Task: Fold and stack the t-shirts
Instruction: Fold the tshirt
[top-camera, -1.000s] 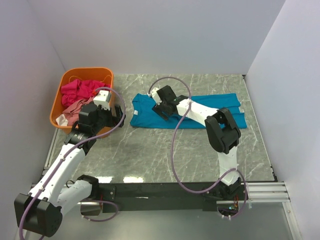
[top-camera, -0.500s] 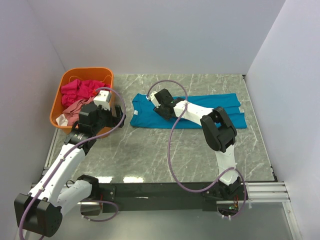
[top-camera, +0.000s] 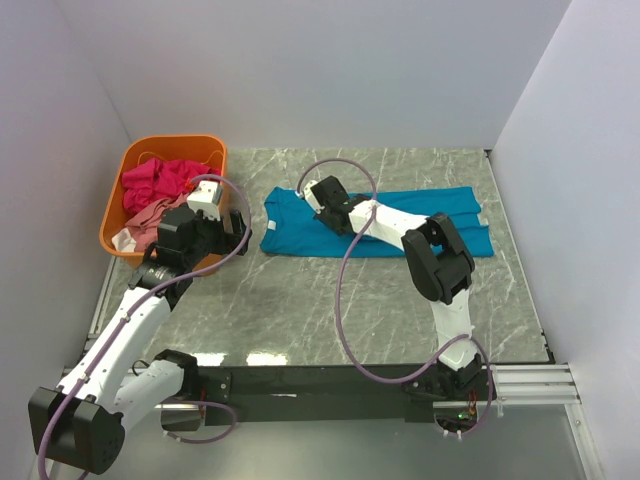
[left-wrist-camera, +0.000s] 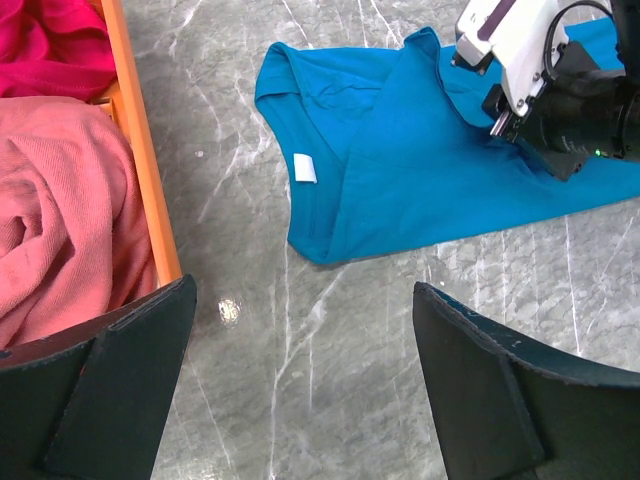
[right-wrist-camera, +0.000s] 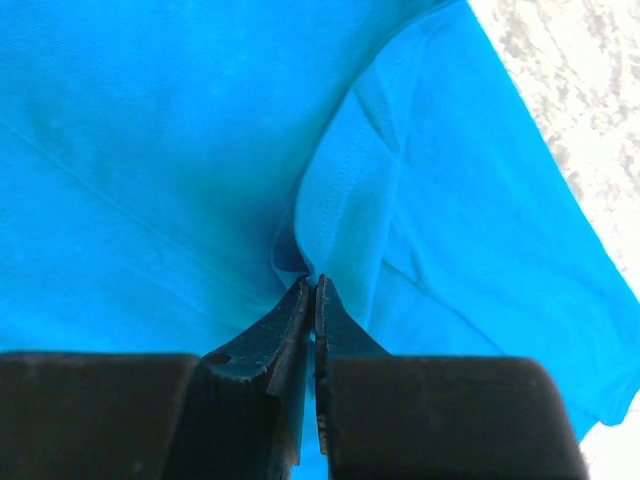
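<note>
Right arm stretched forward-left over the table (top-camera: 300, 300), right gripper (right-wrist-camera: 311, 288) clenched on a fold of the teal t-shirt (top-camera: 285, 228) lying flat there. Left gripper (left-wrist-camera: 302, 300) hovers released beside the basket (top-camera: 165, 142) holding two pink t-shirts (top-camera: 165, 180).

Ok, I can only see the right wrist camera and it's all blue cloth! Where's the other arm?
Observer: The left gripper hangs wide open over the grey marble table, beside the orange plastic basket.
Operator: What's in the basket?
Observer: Two crumpled shirts: a magenta-pink cotton t-shirt and a dusty salmon-pink cotton t-shirt.
Operator: Is my blue one folded?
Observer: Partly. The teal-blue cotton t-shirt lies as a long strip; your right gripper pinches it near the basket-side end.
</note>
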